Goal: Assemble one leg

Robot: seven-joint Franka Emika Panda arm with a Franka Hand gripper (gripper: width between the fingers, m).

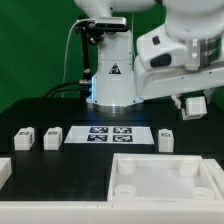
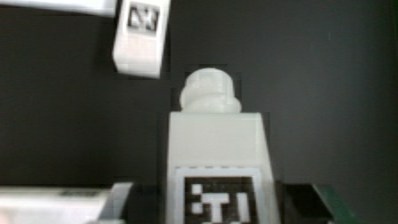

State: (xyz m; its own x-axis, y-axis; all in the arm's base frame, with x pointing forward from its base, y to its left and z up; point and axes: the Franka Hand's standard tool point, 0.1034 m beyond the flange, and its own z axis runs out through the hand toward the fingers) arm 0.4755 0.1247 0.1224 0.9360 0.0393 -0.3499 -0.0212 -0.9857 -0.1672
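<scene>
Nearest the front edge of the black worktop (image 1: 60, 165) lies a large white square tray-like panel (image 1: 165, 180) with corner holes. Behind it runs a row: one loose leg (image 1: 22, 138) and a second loose leg (image 1: 50, 137) toward the edge on the exterior view's left, the marker board (image 1: 110, 134) midway, and a third loose leg (image 1: 167, 138) toward the right edge. Above that right end, the tool (image 1: 192, 103) is clamped on the leg (image 2: 217, 150), lifted clear, its tag facing the wrist camera. The robot base (image 1: 110, 80) stands at the back edge.

A black table (image 1: 70, 170) carries the marker board (image 1: 108, 133) at centre frame (four tags printed on it). A white square tabletop (image 1: 160, 187) with corner holes fills the lower right. A green backdrop (image 1: 30, 50) covers the upper left.
</scene>
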